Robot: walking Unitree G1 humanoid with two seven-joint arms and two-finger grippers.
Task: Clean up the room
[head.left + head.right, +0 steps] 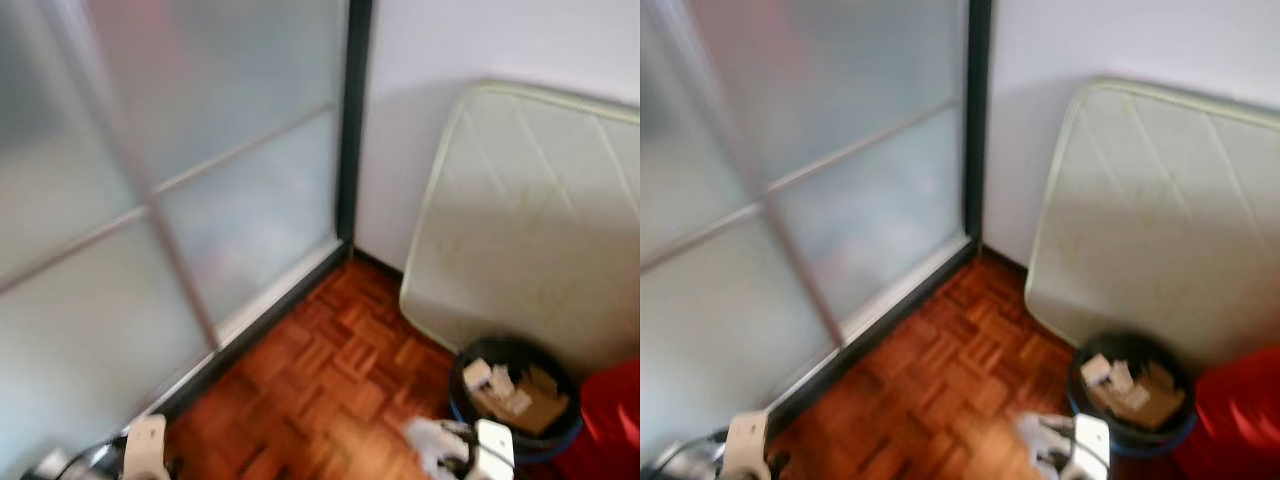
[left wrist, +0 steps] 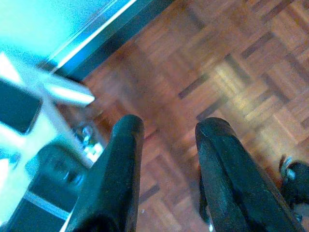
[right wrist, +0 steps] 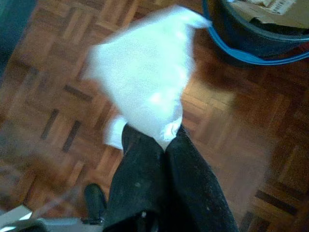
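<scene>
- Between the closed jaws of the right gripper (image 3: 166,145) a crumpled white tissue (image 3: 142,79) is pinched by its lower edge, the two black fingers pressed together on it.
- Beyond the tips of those jaws, and just off to one side, a dark bin (image 3: 263,31) with a blue rim is seen, cardboard scraps (image 1: 515,395) already lying inside it.
- The tissue is judged to be held out ahead of the jaws so that it can be carried over the rim and dropped; it is near the bin but not yet above the opening.
- The tissue is seen as thin, soft and loosely bunched, its outline blurred, with most of it fanned out free above the pinch.
- With so small a bite on so light a sheet, a slip from the jaws is thought possible.
- The jaws of the left gripper (image 2: 166,145) are held apart with nothing between them, only parquet floor (image 2: 251,63) being seen past the tips.
- That gripper is judged idle, kept low and clear of the work.
- Behind the bin a pale mattress (image 1: 535,220) is leaned against the wall, and a red object (image 1: 610,425) stands beside the bin.
</scene>
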